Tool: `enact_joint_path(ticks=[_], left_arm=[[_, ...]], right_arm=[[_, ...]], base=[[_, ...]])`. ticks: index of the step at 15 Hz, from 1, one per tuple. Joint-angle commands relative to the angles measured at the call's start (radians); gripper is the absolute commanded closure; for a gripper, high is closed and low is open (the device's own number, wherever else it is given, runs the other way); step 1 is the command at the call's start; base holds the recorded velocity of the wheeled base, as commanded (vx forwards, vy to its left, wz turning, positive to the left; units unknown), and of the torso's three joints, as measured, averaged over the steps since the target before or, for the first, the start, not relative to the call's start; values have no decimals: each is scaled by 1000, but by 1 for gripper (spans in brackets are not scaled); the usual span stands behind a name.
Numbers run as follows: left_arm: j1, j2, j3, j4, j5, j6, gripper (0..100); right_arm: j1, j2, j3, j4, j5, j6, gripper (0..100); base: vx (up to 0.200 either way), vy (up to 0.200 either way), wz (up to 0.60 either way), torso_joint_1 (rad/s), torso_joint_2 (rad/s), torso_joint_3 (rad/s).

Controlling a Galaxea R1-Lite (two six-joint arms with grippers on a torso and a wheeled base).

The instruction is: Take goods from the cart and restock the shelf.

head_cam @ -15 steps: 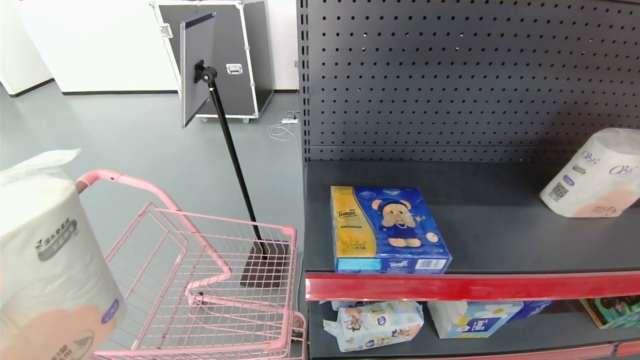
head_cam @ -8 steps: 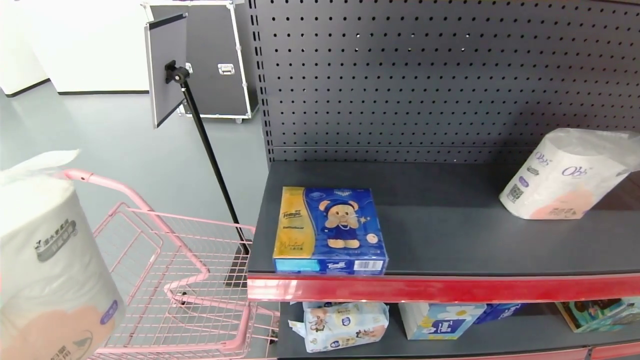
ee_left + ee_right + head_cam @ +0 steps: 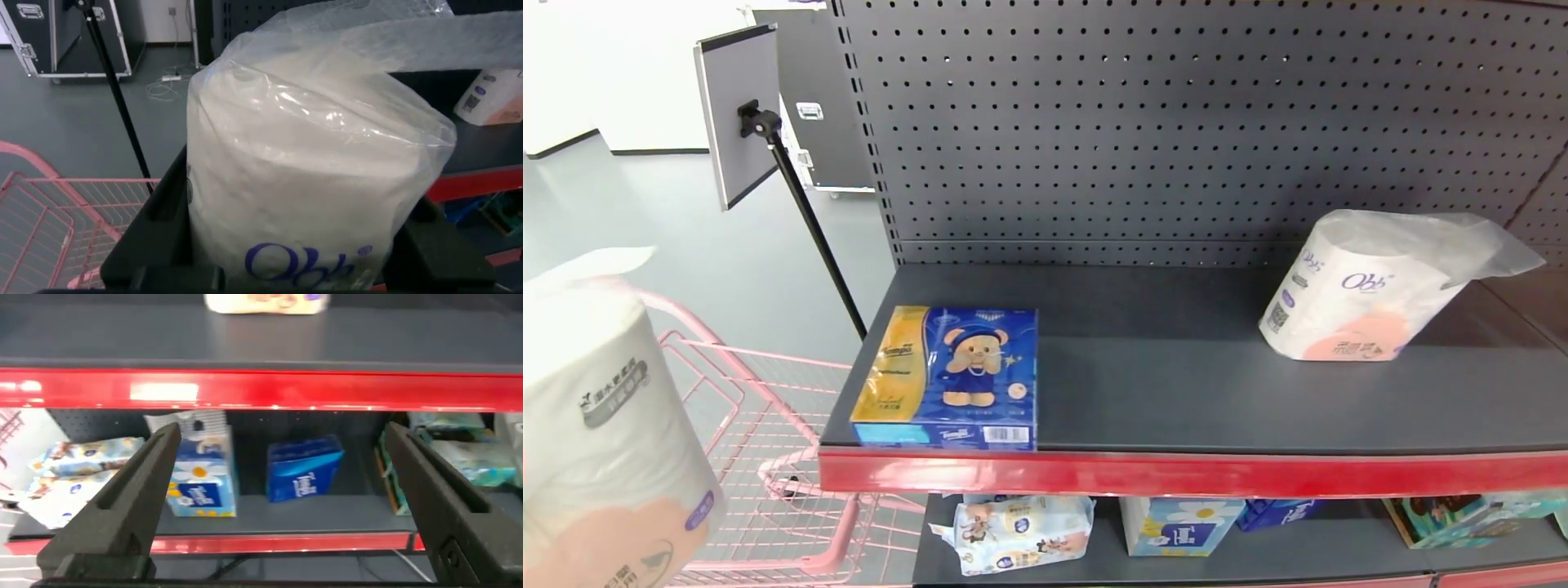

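A plastic-wrapped toilet paper pack (image 3: 600,425) hangs at the left, above the pink cart (image 3: 768,416). My left gripper (image 3: 302,253) is shut on it, its dark fingers (image 3: 155,233) pressing both sides of the wrap. The dark shelf board (image 3: 1176,392) with a red front edge carries a blue and yellow tissue box (image 3: 952,377) at its left front. A second toilet paper pack (image 3: 1356,298) lies tilted at its back right. My right gripper (image 3: 282,465) is open and faces the lower shelf below the red edge (image 3: 261,388).
A pegboard wall (image 3: 1176,122) backs the shelf. The lower shelf holds a wipes pack (image 3: 1013,531), a white flowered tissue pack (image 3: 200,486), a blue pack (image 3: 304,469) and other goods. A sign on a black stand (image 3: 737,110) rises behind the cart. Grey floor lies to the left.
The head camera has swung right, so shelf, cart and sign stand slide left in the picture. The held toilet paper pack keeps its place in view.
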Motion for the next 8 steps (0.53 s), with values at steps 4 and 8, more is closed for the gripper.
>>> enact_joint_path(ticks=[4,8], left_arm=[[0,3,-1,-1,0,0,100],[0,5,-4,-1,0,2,100]], right_arm=[[1,0,0,0,0,-2,0],[1,0,0,0,0,-2,0]], base=[[0,-200,0,0,0,2],[0,-200,0,5,4,0]])
